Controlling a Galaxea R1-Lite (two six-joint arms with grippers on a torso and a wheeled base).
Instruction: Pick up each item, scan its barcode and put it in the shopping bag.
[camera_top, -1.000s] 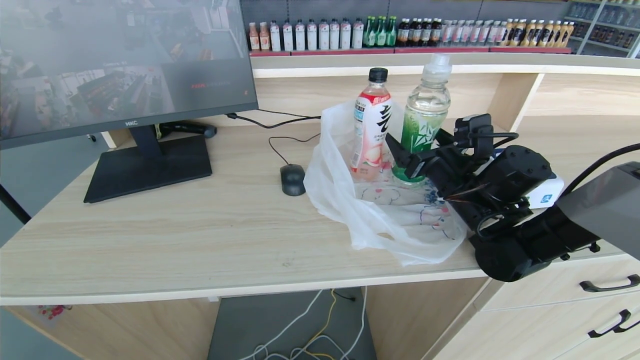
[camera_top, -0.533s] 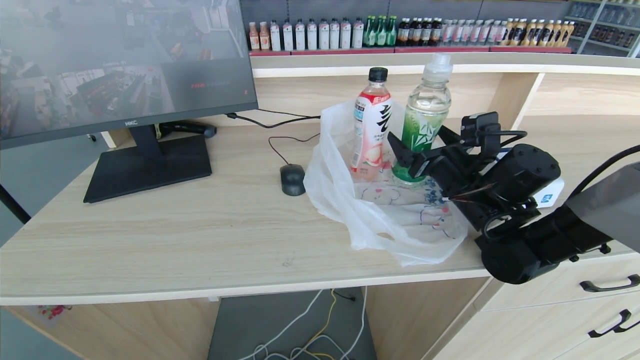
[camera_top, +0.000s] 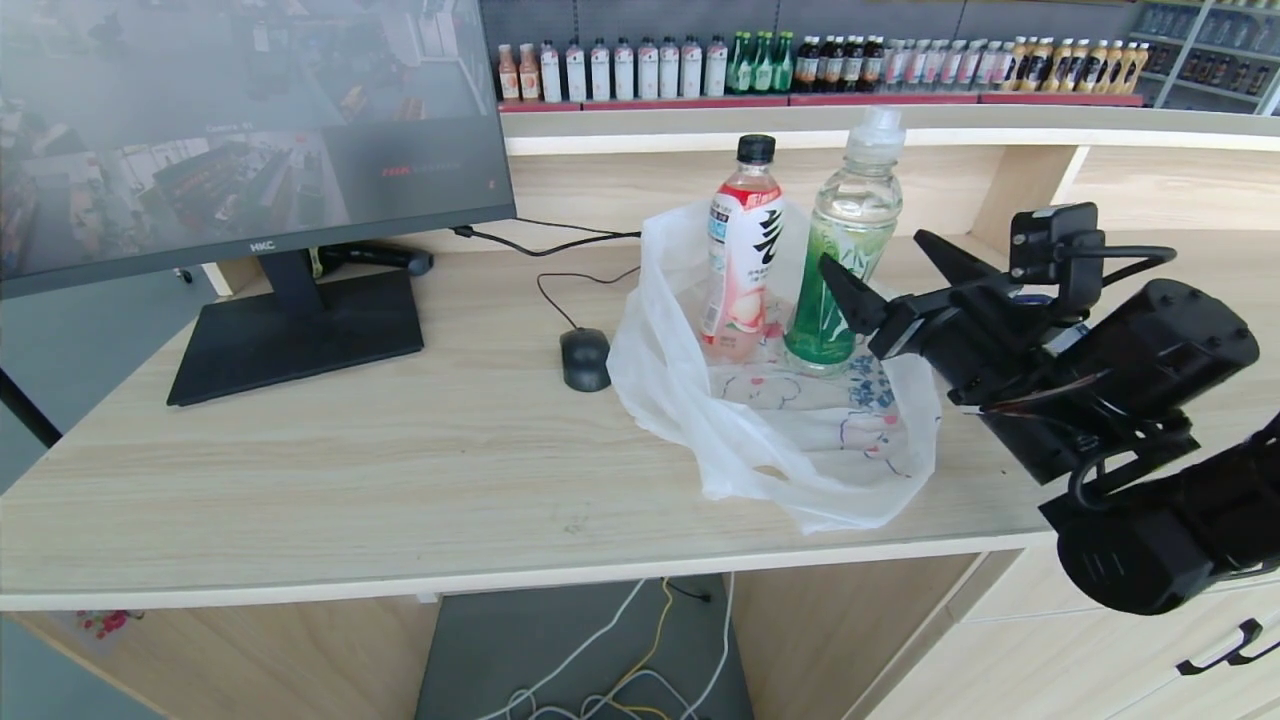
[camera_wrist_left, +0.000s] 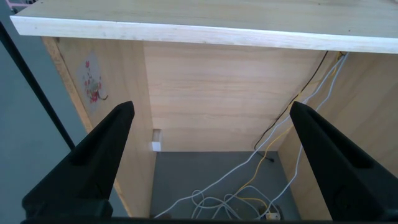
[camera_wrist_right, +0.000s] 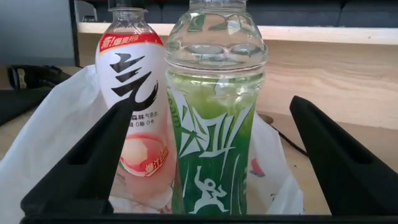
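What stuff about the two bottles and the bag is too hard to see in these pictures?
- Clear bottle with green label: the right wrist view's edge cuts off its cap.
- Barcodes: the far sides of that bottle and of the pink-labelled bottle with black cap face away in the head and right wrist views.
- White plastic shopping bag: in the head view, crumpled folds hide its bottom.
- Shelf bottles: too small to read.

A shop checkout: wooden counter (camera_top: 400, 450), monitor (camera_top: 240, 120) with camera feeds, rows of bottled drinks (camera_top: 800, 65) on shelves (camera_top: 860, 101) behind.
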